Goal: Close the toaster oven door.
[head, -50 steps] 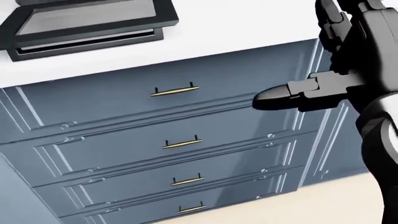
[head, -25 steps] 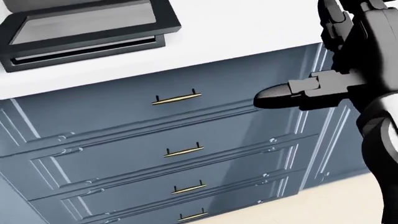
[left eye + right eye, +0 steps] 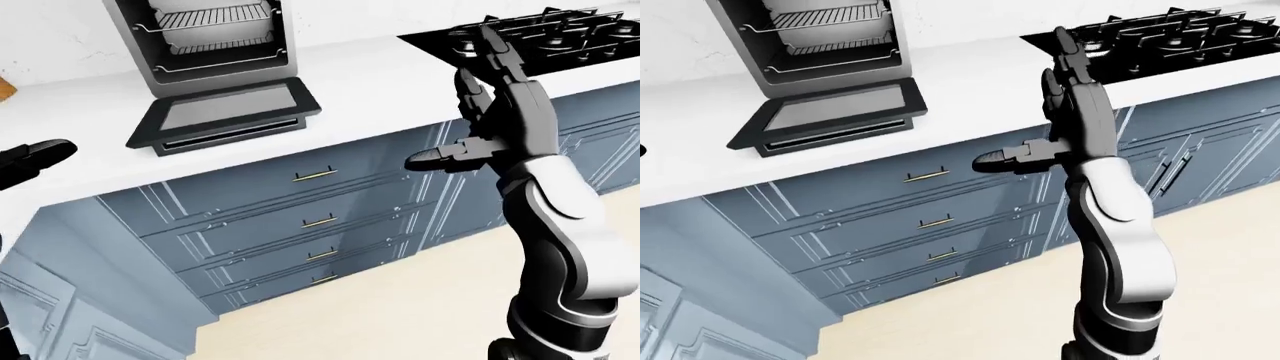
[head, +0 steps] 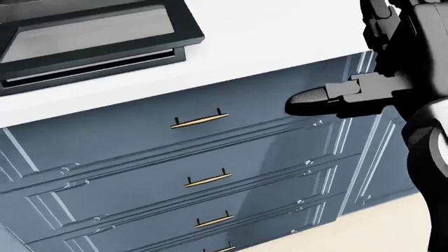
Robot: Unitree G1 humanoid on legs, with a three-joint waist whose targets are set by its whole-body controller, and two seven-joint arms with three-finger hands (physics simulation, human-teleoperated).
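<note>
Reaching is the step I judge I'm in: the toaster oven [image 3: 205,37] stands at the upper left of the left-eye view on the white bench [image 3: 370,82], and its door [image 3: 225,112] lies folded down flat, glass up, its free edge near the bench's near rim. Nothing touches that door. My right robot hand [image 3: 490,97] hangs raised in the right half of the frame, fingers spread and pointing up, thumb sticking out toward the left, gripping nothing; it sits well apart from the door, level with the drawer fronts in the head view. My left robot hand [image 3: 35,159] only pokes in at the left edge of the left-eye view as a dark rounded tip, and I cannot tell whether it is open or closed. I reckon the next move calls for bringing the right robot hand leftward and down under the door's free edge, then sweeping it up and toward the oven cavity, where the wire racks [image 3: 215,19] show. The bench is plain white and smooth; a black gas hob [image 3: 545,34] is set into it at the upper right. Below run blue-grey drawers [image 4: 203,152] with slim brass handles [image 4: 199,121], and pale flooring [image 3: 390,307] fills the bottom of the frame.
</note>
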